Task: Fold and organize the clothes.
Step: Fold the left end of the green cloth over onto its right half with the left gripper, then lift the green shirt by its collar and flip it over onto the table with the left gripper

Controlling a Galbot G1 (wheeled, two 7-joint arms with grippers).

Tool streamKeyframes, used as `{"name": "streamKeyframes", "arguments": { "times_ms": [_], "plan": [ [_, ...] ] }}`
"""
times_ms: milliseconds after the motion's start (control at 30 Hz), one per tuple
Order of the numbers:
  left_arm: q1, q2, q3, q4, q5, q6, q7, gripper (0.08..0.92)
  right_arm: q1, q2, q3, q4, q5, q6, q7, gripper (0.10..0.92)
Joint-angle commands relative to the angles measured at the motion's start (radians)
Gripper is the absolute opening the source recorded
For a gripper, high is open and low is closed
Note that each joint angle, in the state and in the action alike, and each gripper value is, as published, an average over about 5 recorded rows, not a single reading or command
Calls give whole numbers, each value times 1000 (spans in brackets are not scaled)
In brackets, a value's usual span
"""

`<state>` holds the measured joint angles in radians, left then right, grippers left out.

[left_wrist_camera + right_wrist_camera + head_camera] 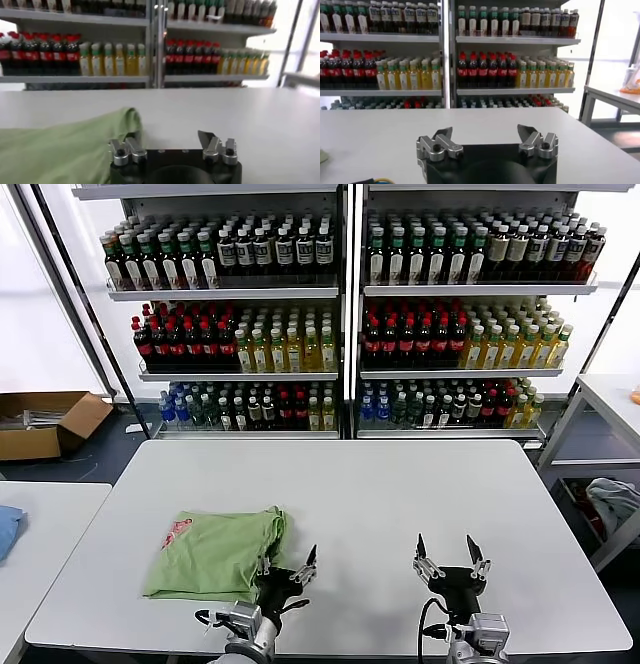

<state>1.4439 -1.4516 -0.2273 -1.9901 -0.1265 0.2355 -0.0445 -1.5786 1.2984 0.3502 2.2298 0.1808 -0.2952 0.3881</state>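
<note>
A folded light green shirt (pixel 215 552) with a red-and-white printed patch at its far left corner lies on the white table (pixel 360 494), front left. It also shows in the left wrist view (pixel 60 147). My left gripper (pixel 288 564) is open and empty at the shirt's right front edge; one finger touches or overlaps the cloth (pixel 122 150). My right gripper (pixel 449 556) is open and empty over bare table at the front right, well apart from the shirt. A second shirt is not in view.
Shelves of bottles (pixel 340 314) stand behind the table. A second table with a blue cloth (pixel 8 529) is at the left, a cardboard box (pixel 45 422) on the floor beyond it, and a side table (pixel 610 409) at the right.
</note>
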Motion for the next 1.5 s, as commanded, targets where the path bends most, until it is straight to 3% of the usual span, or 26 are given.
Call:
{"name": "streamKeyframes", "arguments": {
  "times_ms": [33,133,300,433,1100,1500],
  "plan": [
    [9,24,-69,-301,-338,-13,41,794,11,-2,-11,-12,0,-1,0,823],
    [-43,86,-222,-270,-317,37,-13,819,27,-12,-22,-10,1,-4,0,823],
    [-61,235,-464,-106,-247,83,-55,823,67,-37,-40,-11,20,-9,0,823],
    [-33,284,-547,-23,-243,77,-46,823,105,-45,-56,-23,29,-17,1,823],
    [-59,244,-476,163,-251,79,25,823,116,-33,-71,-29,28,-23,-8,823],
    [-51,235,-460,191,-253,79,52,823,97,-25,-78,-26,18,-18,-11,823]
  ]
}}
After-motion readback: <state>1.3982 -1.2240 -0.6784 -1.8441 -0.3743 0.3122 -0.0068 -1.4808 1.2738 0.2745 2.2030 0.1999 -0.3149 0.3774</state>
